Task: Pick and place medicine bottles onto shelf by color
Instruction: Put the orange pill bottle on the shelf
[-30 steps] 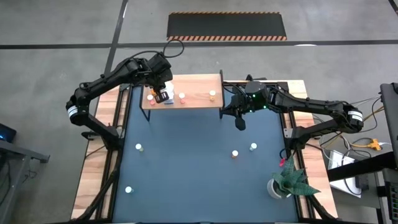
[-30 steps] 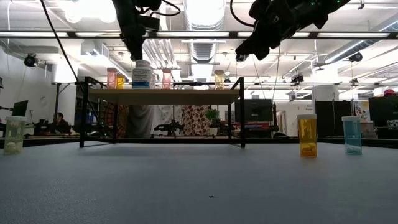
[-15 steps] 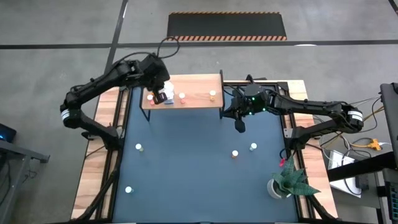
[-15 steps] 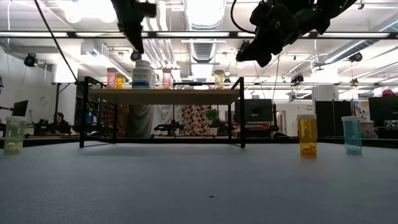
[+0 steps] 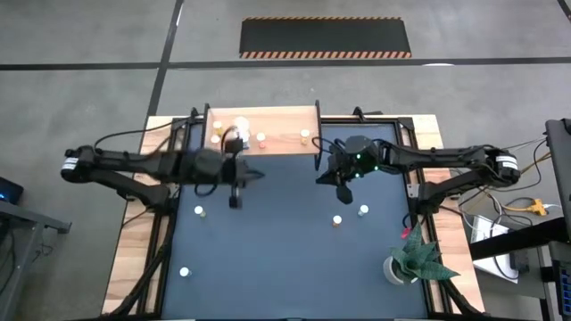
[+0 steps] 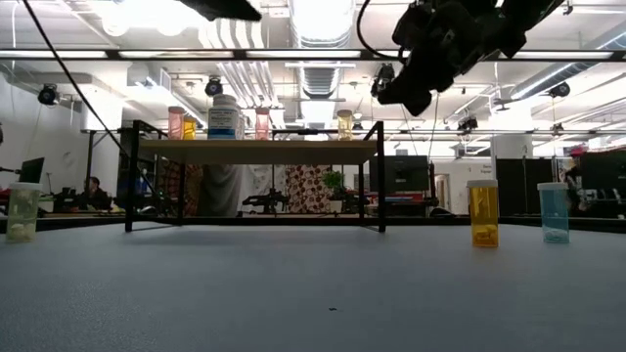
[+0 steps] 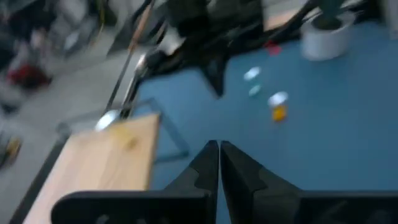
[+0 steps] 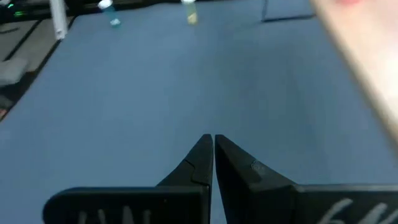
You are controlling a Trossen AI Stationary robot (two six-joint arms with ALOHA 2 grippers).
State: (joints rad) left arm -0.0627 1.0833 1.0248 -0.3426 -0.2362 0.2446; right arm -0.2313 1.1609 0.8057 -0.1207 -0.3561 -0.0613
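Nearest the low camera: dark blue table mat [image 6: 323, 293], bare in the foreground. At the mat's near left corner in the high view, one small white-capped bottle [image 5: 184, 272]; at the near right, white pot with spiky green plant [image 5: 409, 260].

Mid-mat, standing upright: pale greenish bottle with white cap [image 6: 22, 212] on the left [image 5: 200, 211]; orange bottle with white cap [image 6: 483, 213] and pale blue bottle with white cap [image 6: 554, 212] on the right, near each other but apart [image 5: 337, 220] [image 5: 364, 210].

Above mid-mat: left gripper [image 5: 235, 200], fingers pressed together, empty, clear of every bottle; slim dark fingertips [image 7: 217, 155] closed to a thin seam in the left wrist view. Right gripper [image 5: 343, 193], fingers likewise pressed together, empty, raised above the mat near the shelf's right end; same closed seam [image 8: 212, 146] in the right wrist view.

Farthest: light wooden shelf on thin black metal legs [image 6: 256, 151] at the mat's far edge [image 5: 281, 143]. On top, upright: large white bottle with blue label [image 6: 223, 117], pinkish and orange bottles to its left [image 6: 176, 122], one pinkish bottle [image 6: 262, 123] and one yellowish bottle [image 6: 345, 124] to its right.
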